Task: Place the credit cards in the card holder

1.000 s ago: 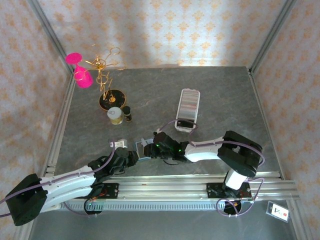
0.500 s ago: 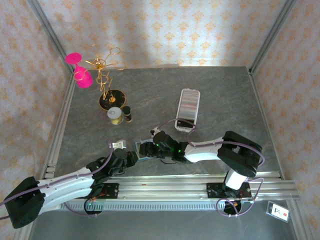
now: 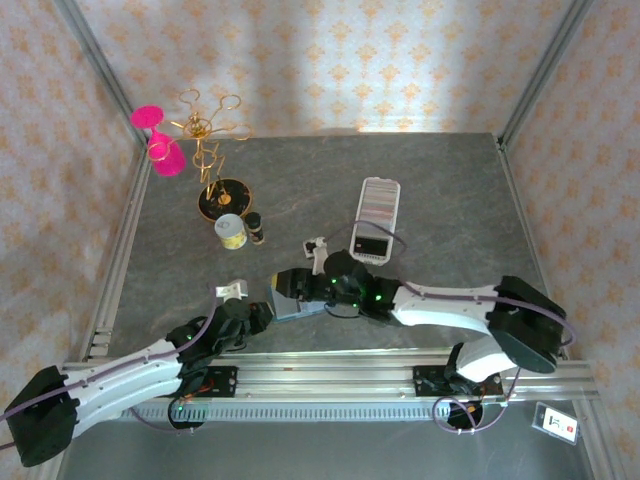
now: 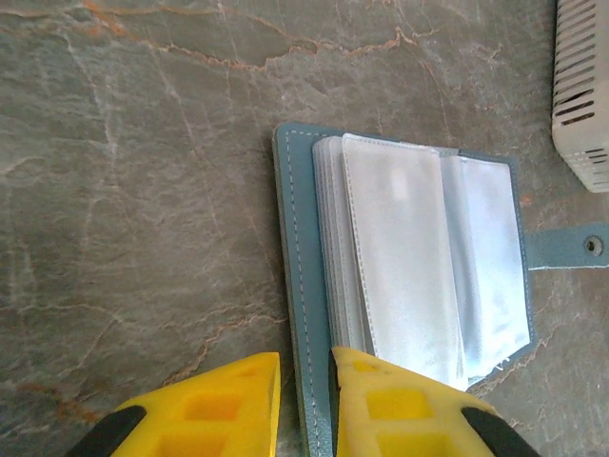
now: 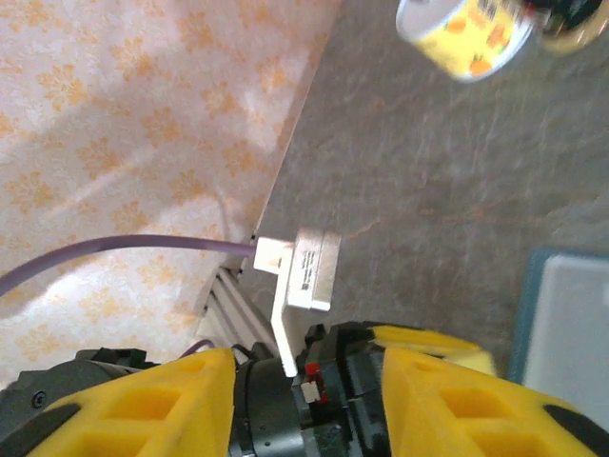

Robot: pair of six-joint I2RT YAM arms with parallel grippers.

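The grey veined stone table (image 3: 450, 170) was the biggest thing I had to work over. Well beyond both sets of jaws, off to the far right of the left gripper (image 4: 304, 367), stood the long white slotted plastic tray (image 4: 580, 86). The credit cards (image 3: 378, 208), thin pale-to-dark plastic rectangles, stood in it on edge as a striped row.

The small teal-blue folding card holder (image 4: 409, 286) lay open and flat straight ahead of the left gripper's jaws. They were drawn narrow on the stitched edge of its cover, and I judged that not yet a pinch on it. The right gripper (image 5: 304, 347) hung above the holder with its jaws apart and nothing between them.

The holder's clear plastic sleeves (image 4: 395, 257) fanned up from the cover just ahead of the left jaws. Its little clasp tab (image 4: 571, 249) stuck out on the far side, towards the tray.

I reckoned the holder was light and floppy, likely to slide on the stone if nudged. The stitched cover edge was the place to pin it, since the sleeves looked soft and slick. The cards I took to be stiff, thin and slippery. I would lift one at a time by its raised top edge, not scoop the row.
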